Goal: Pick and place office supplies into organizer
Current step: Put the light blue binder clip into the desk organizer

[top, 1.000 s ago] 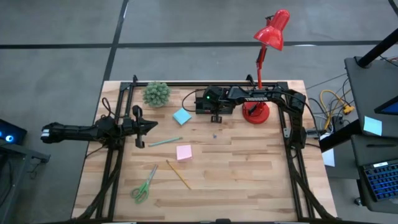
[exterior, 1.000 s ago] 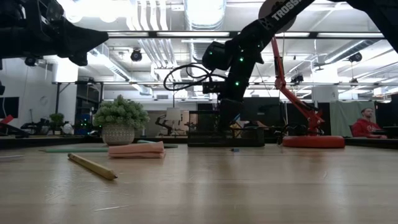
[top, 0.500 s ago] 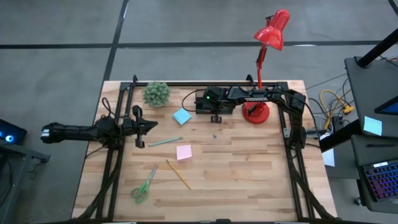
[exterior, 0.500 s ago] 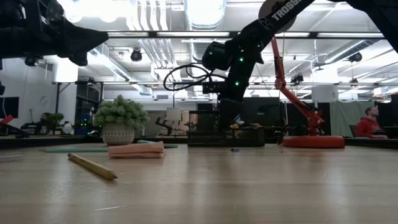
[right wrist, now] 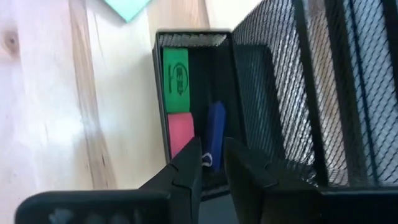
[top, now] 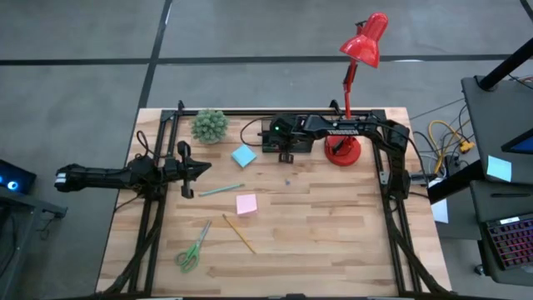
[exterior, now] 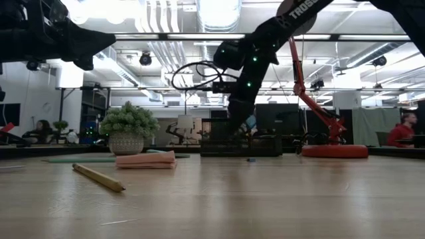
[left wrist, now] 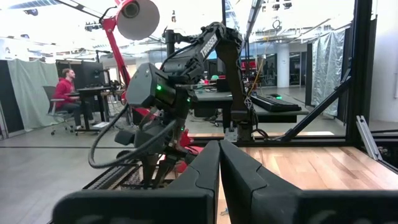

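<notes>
Over the organizer (right wrist: pixel 261 81), right claw (right wrist: pixel 211 163) slightly apart above an upright blue piece (right wrist: pixel 216 134).

The left gripper (left wrist: pixel 219 163) fills the lower part of the view, its 2 dark fingers (left wrist: pixel 200 174) pressed together with no gap between them. Beyond them the right arm (left wrist: pixel 186 74) bends down over a black mesh organizer (left wrist: pixel 124 180) on the wooden table (left wrist: pixel 311 168). A red desk lamp (left wrist: pixel 134 18) rises behind the arm. Far off, a person in a red top (left wrist: pixel 64 93) sits at a desk.
</notes>
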